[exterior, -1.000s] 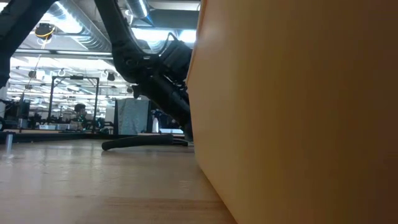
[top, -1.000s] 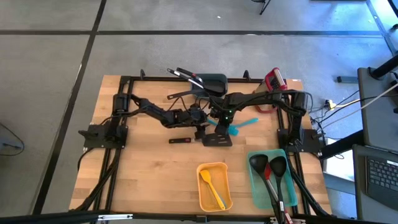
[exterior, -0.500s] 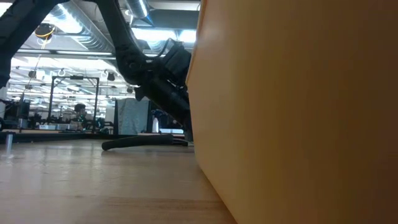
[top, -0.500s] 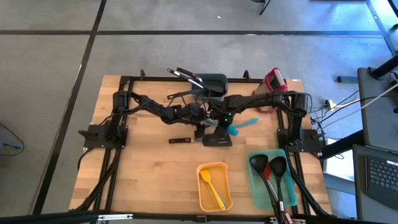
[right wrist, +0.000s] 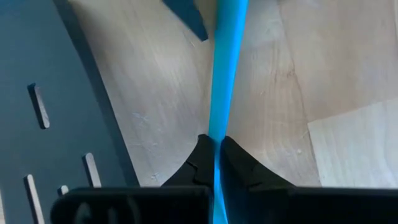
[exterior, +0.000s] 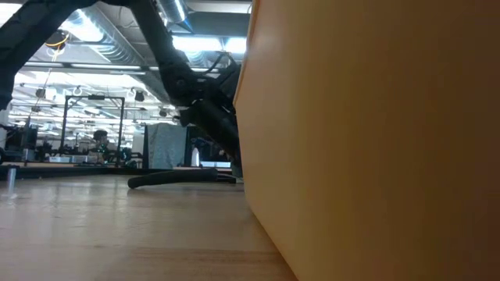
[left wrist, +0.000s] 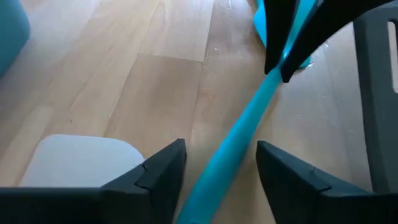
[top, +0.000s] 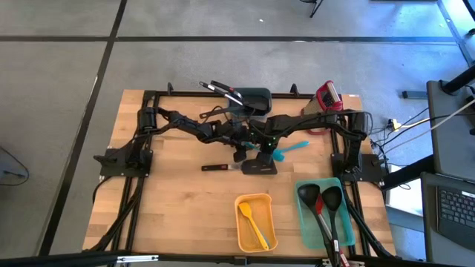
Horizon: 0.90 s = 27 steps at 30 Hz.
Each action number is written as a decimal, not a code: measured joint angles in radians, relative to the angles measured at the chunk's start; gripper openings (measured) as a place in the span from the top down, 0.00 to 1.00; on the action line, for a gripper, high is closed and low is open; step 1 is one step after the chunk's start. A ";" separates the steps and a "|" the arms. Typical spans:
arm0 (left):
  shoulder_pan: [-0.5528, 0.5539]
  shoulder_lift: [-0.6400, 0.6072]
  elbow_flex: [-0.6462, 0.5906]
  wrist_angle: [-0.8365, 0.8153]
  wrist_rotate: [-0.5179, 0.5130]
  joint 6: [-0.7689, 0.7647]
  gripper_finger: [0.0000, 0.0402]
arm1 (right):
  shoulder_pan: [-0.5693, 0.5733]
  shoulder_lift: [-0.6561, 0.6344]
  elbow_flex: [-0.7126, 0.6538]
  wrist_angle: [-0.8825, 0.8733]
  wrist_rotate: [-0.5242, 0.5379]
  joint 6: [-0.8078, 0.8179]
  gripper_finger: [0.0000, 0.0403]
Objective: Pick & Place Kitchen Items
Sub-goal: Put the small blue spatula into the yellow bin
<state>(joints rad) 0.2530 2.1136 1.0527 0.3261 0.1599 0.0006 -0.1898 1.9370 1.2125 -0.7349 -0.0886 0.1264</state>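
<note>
A teal spatula (top: 280,154) lies across the middle of the table. Its long handle (left wrist: 239,134) runs toward the left arm. My right gripper (top: 260,146) is shut on this handle. My left gripper (top: 243,143) is open, with one finger on each side of the handle (left wrist: 221,148) nearer its free end, and a gap shows on both sides. A black slotted turner (top: 258,165) lies flat on the table just in front of both grippers. My right gripper pinches the teal spatula's handle (right wrist: 219,127) between its two fingers, on the stretch near the head. The fingers lie across the handle, which runs straight on past them toward my left gripper. Whether the spatula is clear of the table I cannot tell.
A dark pan (top: 252,98) with utensils stands at the far edge, and a red item (top: 326,95) at the far right. A yellow bin (top: 256,239) holds an orange spatula. A teal bin (top: 306,222) holds black ladles. The yellow bin's wall (exterior: 375,140) fills the right half of the low view.
My left arm has swung its elbow toward the table's far edge, and its gripper has edged a little toward the right gripper and the teal handle. My right gripper and the spatula have kept still.
</note>
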 joint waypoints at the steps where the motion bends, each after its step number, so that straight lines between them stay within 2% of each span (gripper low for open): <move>1: -0.001 0.001 0.000 0.003 -0.004 -0.001 0.54 | 0.000 0.000 0.000 0.000 0.002 0.002 0.99; 5: 0.003 -0.003 0.002 -0.017 0.006 -0.010 0.72 | 0.000 0.000 0.000 0.001 0.006 0.004 0.99; 9: 0.015 -0.005 0.007 -0.064 0.084 -0.008 0.89 | 0.000 0.000 0.001 -0.001 0.018 -0.016 0.99; 14: 0.016 -0.008 0.008 -0.095 0.109 -0.060 0.89 | 0.001 0.002 0.002 -0.008 0.008 -0.027 0.93; 22: 0.012 -0.039 -0.001 -0.116 0.114 -0.168 0.93 | 0.000 0.010 0.086 -0.107 0.028 -0.045 0.66; 27: 0.009 -0.085 -0.004 -0.183 0.114 -0.179 0.94 | 0.003 0.010 0.198 -0.200 0.050 -0.073 0.56</move>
<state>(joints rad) 0.2616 2.0283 1.0489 0.1433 0.2737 -0.1780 -0.1871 1.9465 1.4104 -0.9352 -0.0385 0.0529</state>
